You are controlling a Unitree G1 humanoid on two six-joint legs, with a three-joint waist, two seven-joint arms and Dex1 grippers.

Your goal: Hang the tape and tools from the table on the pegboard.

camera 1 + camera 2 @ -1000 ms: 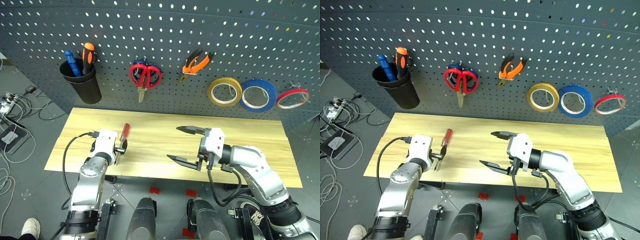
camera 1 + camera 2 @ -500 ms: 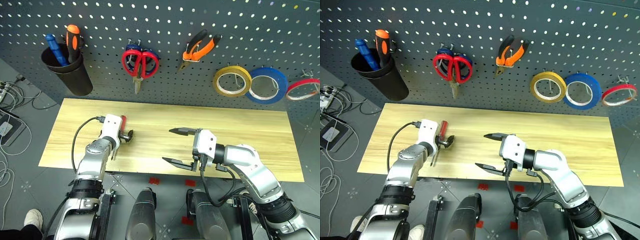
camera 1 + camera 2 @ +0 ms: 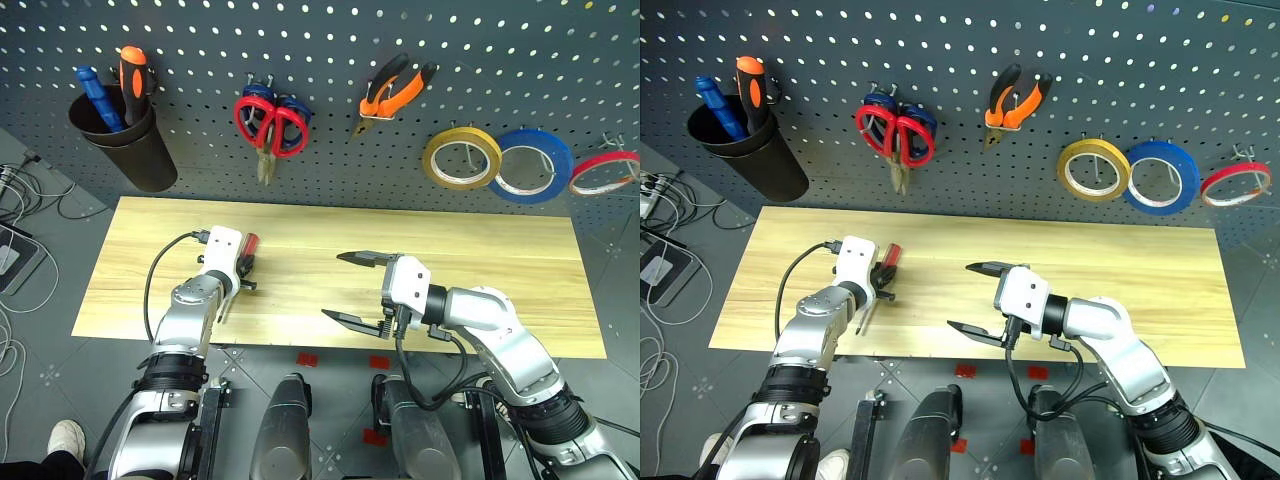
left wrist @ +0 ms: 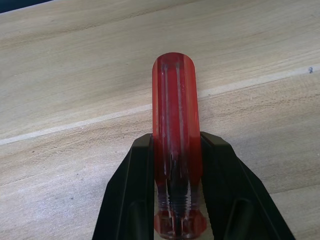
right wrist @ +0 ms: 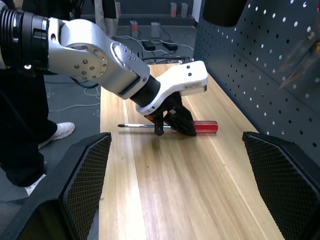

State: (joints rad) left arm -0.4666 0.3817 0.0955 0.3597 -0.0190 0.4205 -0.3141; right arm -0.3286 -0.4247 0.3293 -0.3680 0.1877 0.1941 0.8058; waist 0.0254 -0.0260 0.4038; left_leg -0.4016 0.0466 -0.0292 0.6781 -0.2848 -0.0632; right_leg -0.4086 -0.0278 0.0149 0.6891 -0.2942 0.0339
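Pegboard (image 3: 330,100): dark grey-blue panel behind the table; already carries the red-handled scissors (image 3: 270,125), pliers (image 3: 395,88) and yellow tape (image 3: 461,159); blue roll, thin red roll and black cup with two screwdrivers also hang there.
Table (image 3: 480,260): light wood planks; one task item left on it.
Right gripper (image 3: 352,288): jaws spread wide, empty, hovering above the middle of the table.
Left gripper (image 4: 175,200): closed on the screwdriver's handle, near the shaft end.
Screwdriver (image 4: 175,125): slim red handle, lying flat on the table's left part, shaft toward the robot.
Step in hand: grasp of the last tool, not yet lifted.
Next move calls for: a lift clear of the wood, then a carry to a free hook or the cup.
Change from a second ago: left jaws, then open and short of the handle, have advanced and clamped it; right gripper unchanged.
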